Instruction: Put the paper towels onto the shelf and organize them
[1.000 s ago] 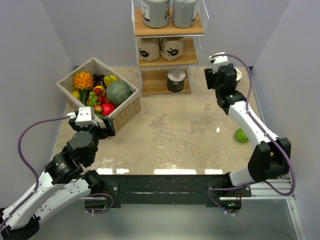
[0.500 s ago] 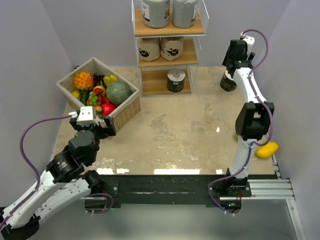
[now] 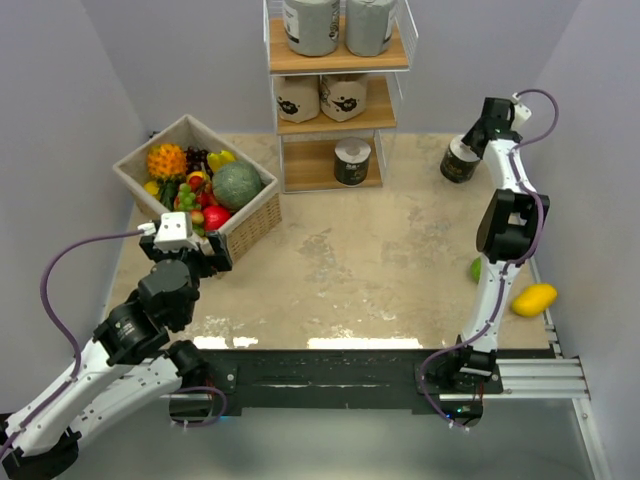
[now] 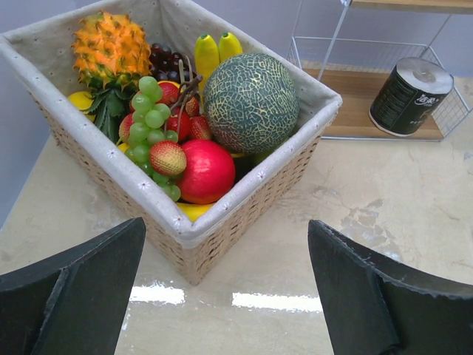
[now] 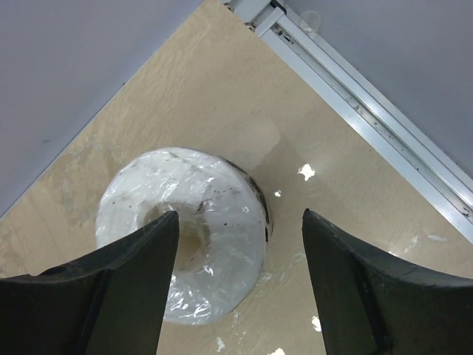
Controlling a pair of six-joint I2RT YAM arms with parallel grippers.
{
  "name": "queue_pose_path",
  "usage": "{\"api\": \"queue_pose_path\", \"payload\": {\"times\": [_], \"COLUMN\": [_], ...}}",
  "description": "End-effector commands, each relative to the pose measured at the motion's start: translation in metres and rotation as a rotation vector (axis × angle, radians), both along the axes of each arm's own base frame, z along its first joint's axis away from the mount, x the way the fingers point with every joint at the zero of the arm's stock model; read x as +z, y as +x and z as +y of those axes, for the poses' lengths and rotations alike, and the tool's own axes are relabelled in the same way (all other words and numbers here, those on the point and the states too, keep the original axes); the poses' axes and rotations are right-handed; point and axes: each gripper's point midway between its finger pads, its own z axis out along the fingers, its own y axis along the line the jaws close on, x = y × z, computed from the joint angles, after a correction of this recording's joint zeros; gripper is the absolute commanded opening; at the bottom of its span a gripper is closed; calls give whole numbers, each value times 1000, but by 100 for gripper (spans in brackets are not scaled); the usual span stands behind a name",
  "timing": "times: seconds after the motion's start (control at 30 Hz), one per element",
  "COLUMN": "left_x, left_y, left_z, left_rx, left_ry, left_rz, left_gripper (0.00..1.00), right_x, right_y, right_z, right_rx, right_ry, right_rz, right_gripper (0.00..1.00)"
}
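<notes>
The shelf (image 3: 338, 62) stands at the back centre. Two grey paper towels (image 3: 311, 25) are on its top board, two tan printed ones (image 3: 299, 98) on the middle board, and one dark-wrapped roll (image 3: 352, 161) on the bottom board; that roll also shows in the left wrist view (image 4: 410, 96). The second dark-wrapped roll (image 3: 459, 162) stands upright on the table at the far right. In the right wrist view its pale top (image 5: 185, 240) lies below my open right gripper (image 5: 240, 214), whose left finger overlaps the top. My right gripper (image 3: 477, 135) hovers just above it. My left gripper (image 3: 208, 255) is open and empty by the basket.
A wicker fruit basket (image 3: 248, 226) full of fruit stands at the left, close in front of my left gripper (image 4: 225, 222). A yellow mango (image 3: 533, 298) and a green fruit (image 3: 479, 269) lie at the right edge. Walls close in the table on both sides.
My right arm has swung back and to the right, from the right of the shelf to above the dark roll on the table. The left arm has not moved.
</notes>
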Motion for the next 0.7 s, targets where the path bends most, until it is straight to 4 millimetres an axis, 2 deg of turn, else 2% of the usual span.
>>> {"api": "queue_pose_path", "payload": {"times": [0.0, 0.33, 0.4, 0.53, 0.6, 0.67], "left_x": [7, 6, 6, 6, 6, 6], "left_y": [4, 5, 5, 5, 5, 5], "left_z": [1, 2, 2, 1, 2, 3], "left_rx": [23, 33, 35, 33, 36, 37], "left_ry": [-2, 5, 9, 10, 10, 5], "left_rz": [-24, -19, -17, -16, -16, -16], "left_gripper": [96, 96, 96, 96, 96, 96], "right_x": [15, -14, -18, -9, 6, 25], "right_y": [17, 10, 8, 3, -4, -14], "right_z": [9, 9, 9, 18, 21, 34], "right_rx": [21, 24, 26, 61, 68, 112], "right_ry": [89, 138, 144, 169, 170, 187], "right_rz": [-98, -61, -54, -81, -101, -140], "right_gripper": [70, 65, 61, 42, 35, 33]}}
